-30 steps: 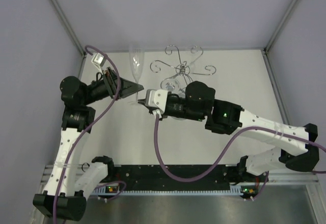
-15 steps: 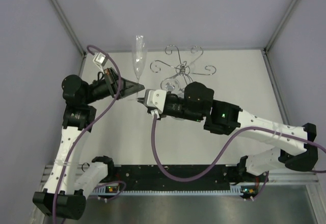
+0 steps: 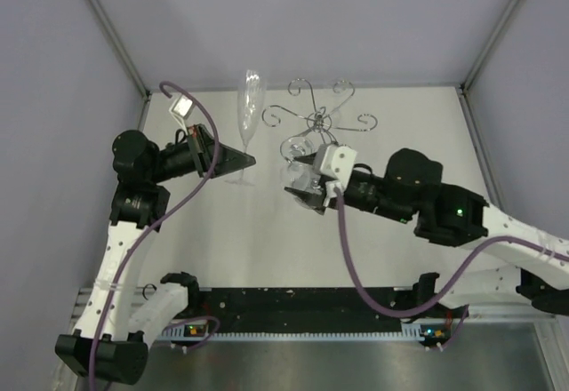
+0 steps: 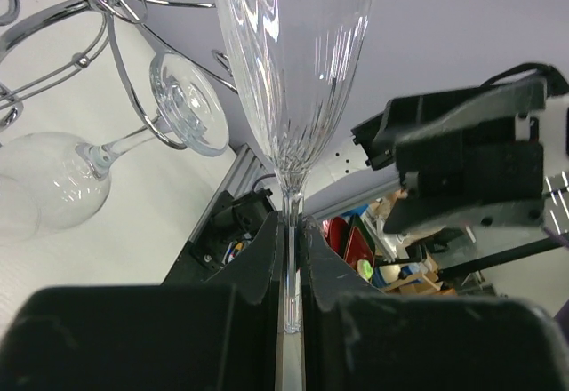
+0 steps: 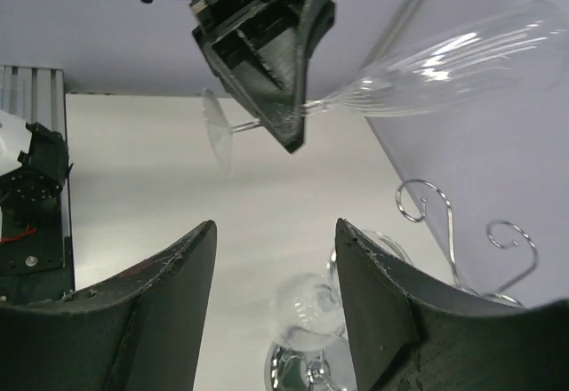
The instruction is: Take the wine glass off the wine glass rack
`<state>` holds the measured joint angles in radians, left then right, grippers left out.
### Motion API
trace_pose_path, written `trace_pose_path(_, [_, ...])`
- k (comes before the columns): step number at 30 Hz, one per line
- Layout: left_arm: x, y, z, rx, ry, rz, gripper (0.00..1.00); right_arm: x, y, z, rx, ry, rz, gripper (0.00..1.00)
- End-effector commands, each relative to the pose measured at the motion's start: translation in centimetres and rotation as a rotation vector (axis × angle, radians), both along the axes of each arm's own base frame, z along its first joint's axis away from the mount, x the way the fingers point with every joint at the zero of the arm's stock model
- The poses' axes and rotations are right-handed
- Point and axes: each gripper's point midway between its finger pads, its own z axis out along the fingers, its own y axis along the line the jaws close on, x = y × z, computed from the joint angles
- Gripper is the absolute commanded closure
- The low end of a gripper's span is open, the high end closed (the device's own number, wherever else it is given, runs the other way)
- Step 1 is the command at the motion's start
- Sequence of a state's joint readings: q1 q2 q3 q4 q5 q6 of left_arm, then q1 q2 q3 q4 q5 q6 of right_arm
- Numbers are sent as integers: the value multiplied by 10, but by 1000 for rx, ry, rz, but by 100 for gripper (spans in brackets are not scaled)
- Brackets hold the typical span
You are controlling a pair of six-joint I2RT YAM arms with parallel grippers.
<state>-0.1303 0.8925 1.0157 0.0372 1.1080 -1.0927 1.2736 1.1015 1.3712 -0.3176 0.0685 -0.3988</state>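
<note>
Now the wine glass (image 4: 58,182) hangs by its foot on one curled arm of the rack (image 3: 320,117), on its near-left side. The right gripper (image 5: 276,231) is close in front of it, fingers spread and holding nothing. Left of the rack, the left gripper (image 4: 291,231) pinches the stem of a tall fluted glass (image 3: 250,107) above the table (image 3: 409,151).

My left arm reaches forward with a bent elbow, left gripper (image 3: 250,159) turned sideways, fingers (image 4: 263,259) pinched tight on a fluted glass (image 3: 250,107) stem. My right arm stretches across leftward, right gripper (image 3: 305,197) spread wide, holding nothing.
</note>
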Motion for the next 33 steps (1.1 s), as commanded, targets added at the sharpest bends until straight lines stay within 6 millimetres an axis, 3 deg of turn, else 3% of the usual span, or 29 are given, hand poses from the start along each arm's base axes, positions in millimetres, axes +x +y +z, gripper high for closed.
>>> trace_pose_path(1, [-27,-2,6,25,-152,-74,100,-5,-52,47,118,64,-92,44])
trace_pose_path(6, [-47,-2,-9,45,-195,-131,100,-10,-73,59,172,110,-107,45])
trace_pose_path(14, [-79,-9,-28,75,-270,-277,100,-18,-79,63,131,247,-114,45])
trace_pose_path(24, [-111,-27,-53,149,-299,-450,100,-36,-109,96,231,385,-78,45])
trace_pose_path(33, [-125,-41,-69,196,-310,-543,100,-44,-115,82,212,546,-85,44])
